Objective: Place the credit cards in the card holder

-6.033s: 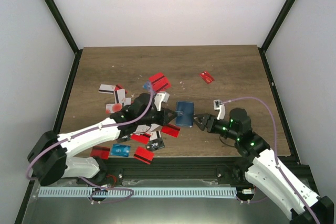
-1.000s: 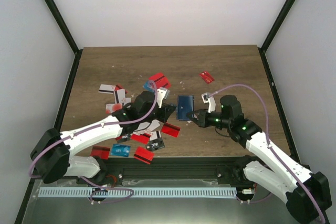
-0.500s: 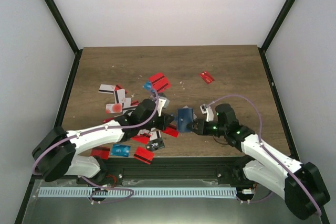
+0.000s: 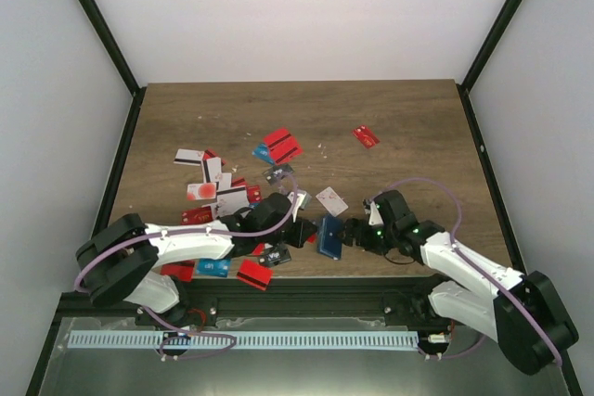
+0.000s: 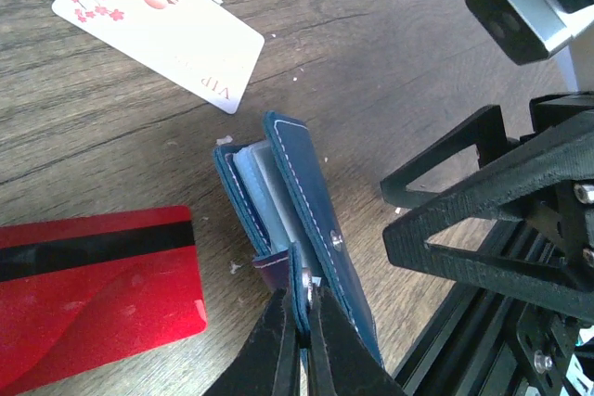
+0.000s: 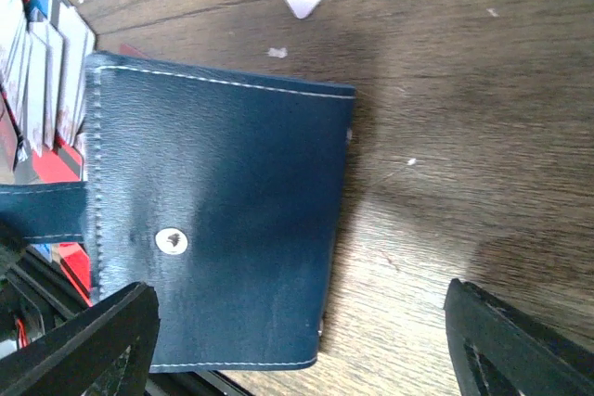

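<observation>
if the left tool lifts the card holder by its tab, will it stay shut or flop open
Likely flops open: the left tool pinches only the thin tab, and the snap on the card holder sits unfastened. Its stitched skin looks soft, so probably light and bendy.

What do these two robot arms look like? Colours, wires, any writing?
Both have smooth white shells with black joints: the left arm and the right arm. A thin lilac cable loops along each. Small green lights glow on the right arm. The tools are black: the left tool is slim and tapered, the right tool has fingers built as open triangular frames. No lettering shows.
</observation>
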You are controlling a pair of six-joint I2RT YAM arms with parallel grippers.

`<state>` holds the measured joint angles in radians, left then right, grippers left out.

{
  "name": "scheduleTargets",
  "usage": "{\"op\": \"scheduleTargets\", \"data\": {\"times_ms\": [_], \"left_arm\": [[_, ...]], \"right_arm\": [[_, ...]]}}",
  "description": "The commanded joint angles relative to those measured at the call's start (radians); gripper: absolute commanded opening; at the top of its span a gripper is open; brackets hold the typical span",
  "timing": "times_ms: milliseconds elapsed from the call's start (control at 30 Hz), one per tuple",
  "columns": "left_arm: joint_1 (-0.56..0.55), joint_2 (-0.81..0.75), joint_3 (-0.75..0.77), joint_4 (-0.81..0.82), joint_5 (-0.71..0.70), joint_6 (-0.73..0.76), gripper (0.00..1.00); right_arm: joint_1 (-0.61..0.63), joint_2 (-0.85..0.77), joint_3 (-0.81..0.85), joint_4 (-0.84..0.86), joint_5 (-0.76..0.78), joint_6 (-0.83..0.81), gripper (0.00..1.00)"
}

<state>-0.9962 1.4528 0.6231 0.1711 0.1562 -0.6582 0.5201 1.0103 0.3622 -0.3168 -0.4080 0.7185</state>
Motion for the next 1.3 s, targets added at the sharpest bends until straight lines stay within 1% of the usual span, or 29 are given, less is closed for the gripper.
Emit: {"op": "scheduleTargets", "data": {"times_ms": [0,133,267,433,533,633,800,1000,1133,1267], "left_arm": [[-0.019,-0.017,0.025,0.026,-0.028,-0.016,0.04],[-0.024,-0.038,0.033,0.013,-0.038,-0.014,0.04],[-0.032,-0.053,0.052,-0.013,-0.042,-0.008,0.04],[-0.049,-0.052,0.081,-0.040,-0.053,0.004,0.04],[-0.055,-0.043,0.089,-0.044,-0.058,0.006,0.04],[-0.059,-0.039,0.090,-0.044,-0.065,0.008,0.04],[-0.060,-0.034,0.086,-0.054,-0.087,0.006,0.04],[-0.059,-0.023,0.080,-0.065,-0.116,-0.004,0.04],[-0.057,-0.025,0.069,-0.074,-0.143,-0.024,0.04],[-0.053,-0.034,0.045,-0.078,-0.156,-0.055,0.04]], "right_arm": [[0.004,-0.028,0.067,-0.047,-0.043,-0.051,0.87],[0.005,-0.053,0.114,-0.064,-0.070,-0.065,0.91],[0.007,-0.026,0.167,-0.117,-0.078,-0.100,0.95],[0.013,0.031,0.215,-0.190,-0.013,-0.123,0.95],[0.014,0.048,0.208,-0.178,-0.018,-0.118,0.91],[0.015,0.061,0.194,-0.157,-0.023,-0.106,0.82],[0.015,0.053,0.175,-0.141,-0.010,-0.083,0.73],[0.015,0.022,0.169,-0.154,0.020,-0.066,0.71],[0.015,0.006,0.179,-0.201,0.086,-0.049,0.68],[0.015,-0.015,0.172,-0.201,0.074,-0.026,0.61]]}}
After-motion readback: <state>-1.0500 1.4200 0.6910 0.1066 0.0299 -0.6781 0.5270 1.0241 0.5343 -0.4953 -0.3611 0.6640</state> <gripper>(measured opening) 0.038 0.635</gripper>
